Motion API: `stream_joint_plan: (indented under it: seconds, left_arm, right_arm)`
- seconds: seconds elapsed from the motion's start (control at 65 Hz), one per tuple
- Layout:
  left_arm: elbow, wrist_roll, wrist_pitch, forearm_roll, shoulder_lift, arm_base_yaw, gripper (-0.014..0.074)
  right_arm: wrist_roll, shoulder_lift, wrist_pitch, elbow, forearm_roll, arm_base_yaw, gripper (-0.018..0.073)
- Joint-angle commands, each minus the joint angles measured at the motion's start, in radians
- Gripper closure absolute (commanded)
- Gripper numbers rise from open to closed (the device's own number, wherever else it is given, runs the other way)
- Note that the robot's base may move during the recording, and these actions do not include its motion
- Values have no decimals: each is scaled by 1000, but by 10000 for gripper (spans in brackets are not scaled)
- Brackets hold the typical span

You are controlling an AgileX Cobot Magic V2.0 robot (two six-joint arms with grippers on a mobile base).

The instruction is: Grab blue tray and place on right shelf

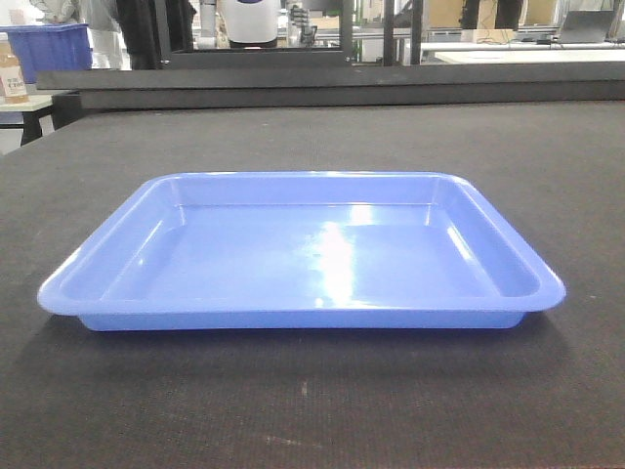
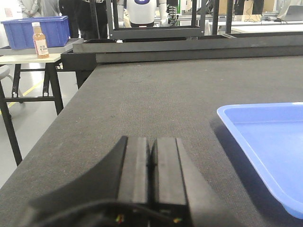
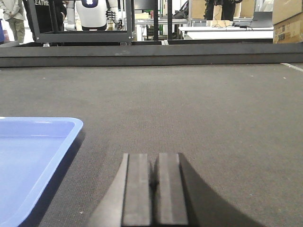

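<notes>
Nearest the left wrist camera, the left gripper (image 2: pixel 151 142) sits low over the dark mat, its two black fingers (image 2: pixel 135 165) pressed together with only a thin seam between them and nothing held. To its left the table edge (image 2: pixel 57 137) falls away to a pale floor. To its right there is a strip of bare mat, then the far-left corner of the blue tray (image 2: pixel 270 142), apart from the gripper.

In the front view the blue tray (image 1: pixel 303 259) lies flat and empty in the middle of the table, long side toward the camera, its flared rim free on all four sides. Bare mat (image 1: pixel 312 137) surrounds it in front, behind and at both ends.

The right wrist view shows the tray's corner (image 3: pixel 28 151) at the left, a gap of mat, then the right gripper (image 3: pixel 155 158). Its fingers (image 3: pixel 137 189) are likewise closed against each other and hold nothing. Wide open mat runs on to its right.

The surface is a dark grey, finely textured mat, closed off at the far side by a low dark rail (image 1: pixel 342 93). Beyond, at the left, a side table (image 2: pixel 28 57) carries a deep blue bin (image 2: pixel 35 30) and a bottle of orange liquid (image 2: pixel 40 41). A white humanoid robot (image 2: pixel 142 12) stands behind a black frame (image 3: pixel 80 33), and cardboard boxes (image 3: pixel 286 19) are stacked at the far right.
</notes>
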Motion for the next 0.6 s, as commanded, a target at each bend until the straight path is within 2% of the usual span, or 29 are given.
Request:
stream_joint_plan:
  seconds: [0.0,0.584]
  left_arm:
    - [27,-5,-79,1,-11,-5,645]
    - [27,-5,-87,1,-11,-5,645]
  right_arm:
    - [-6,-19,-86,-23,4,-3,505]
    - [-6,-19,-86,-23,4,-3,505]
